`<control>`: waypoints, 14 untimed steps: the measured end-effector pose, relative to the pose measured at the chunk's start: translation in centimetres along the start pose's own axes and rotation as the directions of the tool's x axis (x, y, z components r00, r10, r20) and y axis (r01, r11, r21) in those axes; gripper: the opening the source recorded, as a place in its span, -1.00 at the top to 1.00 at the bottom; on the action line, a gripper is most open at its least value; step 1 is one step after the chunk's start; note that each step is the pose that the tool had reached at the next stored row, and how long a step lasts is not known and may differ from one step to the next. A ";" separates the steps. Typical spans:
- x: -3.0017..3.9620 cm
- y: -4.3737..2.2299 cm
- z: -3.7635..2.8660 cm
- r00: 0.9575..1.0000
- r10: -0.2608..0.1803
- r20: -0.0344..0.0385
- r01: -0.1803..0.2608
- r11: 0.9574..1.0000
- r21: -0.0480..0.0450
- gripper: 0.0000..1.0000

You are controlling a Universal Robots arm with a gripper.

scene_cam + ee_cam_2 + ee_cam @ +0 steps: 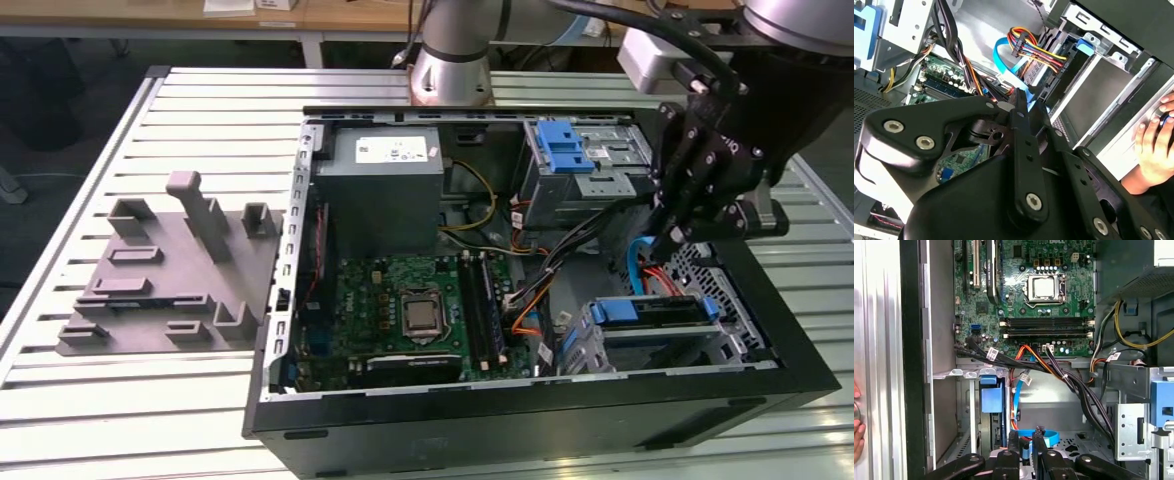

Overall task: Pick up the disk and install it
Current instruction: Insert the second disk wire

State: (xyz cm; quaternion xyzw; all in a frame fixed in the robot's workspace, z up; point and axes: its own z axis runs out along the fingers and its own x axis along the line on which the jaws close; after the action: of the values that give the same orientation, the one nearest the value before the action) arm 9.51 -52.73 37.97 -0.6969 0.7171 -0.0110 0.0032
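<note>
The disk (651,312) lies inside the lower drive bay of the open computer case (534,405), at the exterior view's right, with a blue rail along its edge. In the first wrist view its blue carrier end (991,399) shows in the bay slot. My gripper (671,240) hangs inside the case just above that bay, apart from the disk. Its black fingertips (1014,439) stand close together with nothing held, and my gripper (1027,438) is right over a looped blue data cable (1050,436).
A grey power-supply box (387,190), the motherboard (414,300) and an upper drive cage with a blue latch (567,150) fill the case. Black and orange cable bundles (1054,367) cross near the bay. A person's hand (1154,145) rests at the case edge. A grey fixture (174,270) sits on the table.
</note>
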 end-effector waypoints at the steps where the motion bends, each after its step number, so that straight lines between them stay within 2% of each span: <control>1: 0.00 0.00 0.09 1.000 0.000 0.000 0.000 1.000 0.000 0.50; 14: -0.03 -0.10 0.46 1.000 0.000 0.000 0.000 1.000 0.000 0.50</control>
State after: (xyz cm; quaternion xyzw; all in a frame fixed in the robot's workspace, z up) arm 9.61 -52.71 37.51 -0.6969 0.7171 -0.0111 0.0030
